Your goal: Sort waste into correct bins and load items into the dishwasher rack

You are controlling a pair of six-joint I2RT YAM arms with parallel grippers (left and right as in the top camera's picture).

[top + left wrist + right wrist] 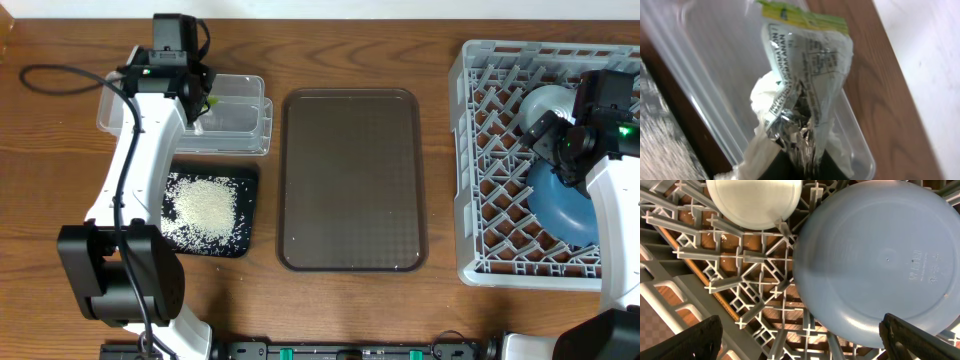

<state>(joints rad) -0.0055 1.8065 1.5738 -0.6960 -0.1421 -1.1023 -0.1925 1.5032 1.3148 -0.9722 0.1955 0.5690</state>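
- Rack [480, 150]: sits on the right of the surface and is partly loaded. Most of the pegs that show are free.
- Serving tray [350, 180]: sits mid-surface between the bins and the rack. Nothing shows on it, so nothing is left to collect there.
- Dish [880, 265]: already in the rack, underside up and leaning on the pegs. Counts as done. There is a moulded mark on the base, too small to read.
- Black tray [247, 178]: holds the rice [205, 208], heaped inside it. The rice looks sorted.
- Clear tub [240, 100]: at the back left, just behind the black tray. It is the target for the last piece of waste.
- Bowl [545, 105]: in the rack just beside the dish, upside down. Done.
- Right tool [802, 342]: jaws wide with nothing between them, hanging over the dish and bowl.
- Left tool [197, 100]: jaws narrow and pinching the wrapper [805, 85], which dangles over the clear tub. The drop is not yet done.
- Wrapper print: yellow-green header strip. "MAKANAN" is legible and a word starting "INFORMA…" is partly legible. The fine-print table is too small to read.
- Cup and stick: not visible in any view, so I can't tell if they are loaded.
- My read: near the end, with the wrapper release left.
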